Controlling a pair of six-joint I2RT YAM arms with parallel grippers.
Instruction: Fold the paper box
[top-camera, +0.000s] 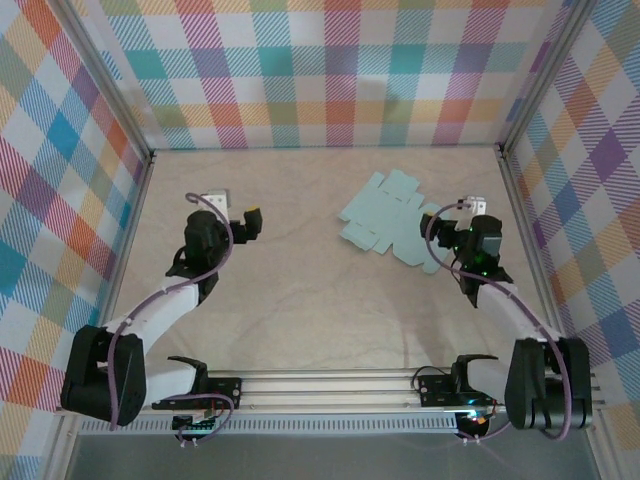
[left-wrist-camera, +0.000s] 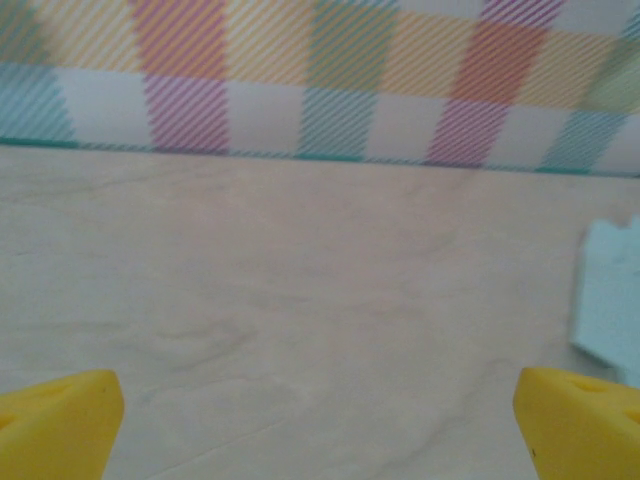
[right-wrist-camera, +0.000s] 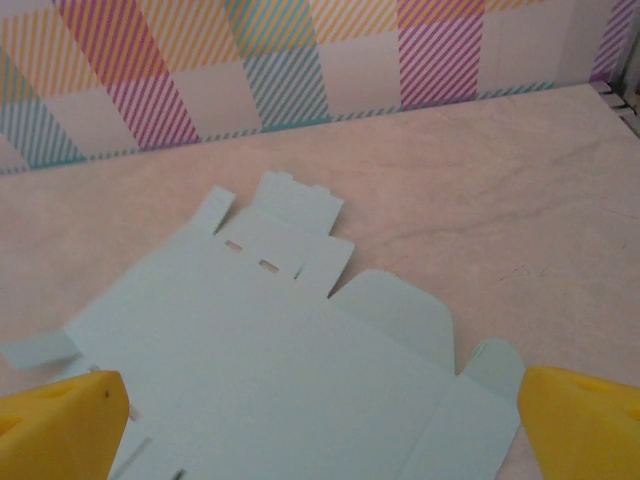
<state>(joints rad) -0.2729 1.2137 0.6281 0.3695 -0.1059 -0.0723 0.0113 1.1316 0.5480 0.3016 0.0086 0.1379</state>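
Note:
The paper box (top-camera: 385, 215) is a pale mint die-cut sheet lying flat and unfolded on the table, right of centre. My right gripper (top-camera: 455, 213) hovers at the sheet's right edge, open. In the right wrist view the paper box (right-wrist-camera: 270, 370) spreads out under my right gripper (right-wrist-camera: 320, 425), with tabs, slots and rounded flaps showing between the wide-apart yellow fingertips (right-wrist-camera: 60, 425). My left gripper (top-camera: 233, 207) is open over bare table, well left of the sheet. In the left wrist view a corner of the paper box (left-wrist-camera: 610, 290) shows at the right edge, beyond my left gripper (left-wrist-camera: 320, 420).
The table (top-camera: 300, 300) is a pale marble-patterned surface enclosed by plaid-patterned walls (top-camera: 320, 70) at the back and both sides. A metal rail (top-camera: 330, 385) with the arm bases runs along the near edge.

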